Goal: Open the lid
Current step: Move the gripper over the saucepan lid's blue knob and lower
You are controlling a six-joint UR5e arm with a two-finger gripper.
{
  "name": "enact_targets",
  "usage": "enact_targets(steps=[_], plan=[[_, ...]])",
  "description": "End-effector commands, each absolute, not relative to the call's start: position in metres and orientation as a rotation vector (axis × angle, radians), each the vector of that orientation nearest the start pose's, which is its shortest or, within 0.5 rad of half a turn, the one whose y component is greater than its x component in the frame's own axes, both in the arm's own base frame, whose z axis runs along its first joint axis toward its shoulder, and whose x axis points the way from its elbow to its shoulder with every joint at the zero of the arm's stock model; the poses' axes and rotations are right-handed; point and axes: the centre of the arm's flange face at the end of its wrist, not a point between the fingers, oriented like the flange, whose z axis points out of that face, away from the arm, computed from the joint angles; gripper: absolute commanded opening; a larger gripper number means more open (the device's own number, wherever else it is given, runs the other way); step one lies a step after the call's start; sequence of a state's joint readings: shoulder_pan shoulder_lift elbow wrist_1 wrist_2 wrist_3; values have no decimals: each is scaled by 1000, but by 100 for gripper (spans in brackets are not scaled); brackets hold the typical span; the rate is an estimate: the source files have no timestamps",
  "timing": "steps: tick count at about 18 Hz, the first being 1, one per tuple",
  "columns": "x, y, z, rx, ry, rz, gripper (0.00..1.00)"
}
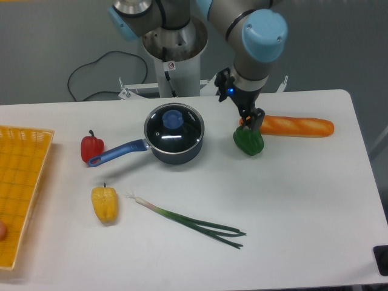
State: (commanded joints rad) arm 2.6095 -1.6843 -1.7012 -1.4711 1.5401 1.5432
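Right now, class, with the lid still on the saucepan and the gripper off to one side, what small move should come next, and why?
Probably a short shift toward the saucepan, ending above the blue knob. The lid sits closed on the pan, while the gripper hangs over the green pepper, beside the baguette, well clear of the knob. Nothing stands between them.

— What's that lid (174,126) made of?

— Clear glass, glossy, with a thin metal rim and a smooth blue plastic knob. The saucepan (176,151) under it looks dark and matt, and its handle at eight o'clock is shiny blue plastic.

— And the table (291,200)?

— Smooth white, faintly sheened. The peppers look waxy: green pepper (248,141) at three o'clock of the pan, red pepper (91,148) at nine. The basket (21,188) is woven yellow plastic.
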Motion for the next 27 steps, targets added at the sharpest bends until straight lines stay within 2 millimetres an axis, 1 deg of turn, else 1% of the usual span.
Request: enact_targets(steps=[4,6,8,11,13,15,17,19,21,24,27], plan=[[-353,396,377,-3029,857,-226,100],[-344,399,370,-3031,878,-250,100],[-324,392,348,-3039,895,-312,100],[-309,382,334,-3031,896,-251,100],[-306,381,333,-3032,897,-250,100],[-296,386,329,-3028,925,-262,100],[-287,390,323,-3033,917,-266,100],[-283,391,318,-3043,890,-246,100],[-277,395,313,-3037,909,-229,100],[-275,395,313,-3036,911,-219,100],[-266,400,318,-3028,945,-200,100]])
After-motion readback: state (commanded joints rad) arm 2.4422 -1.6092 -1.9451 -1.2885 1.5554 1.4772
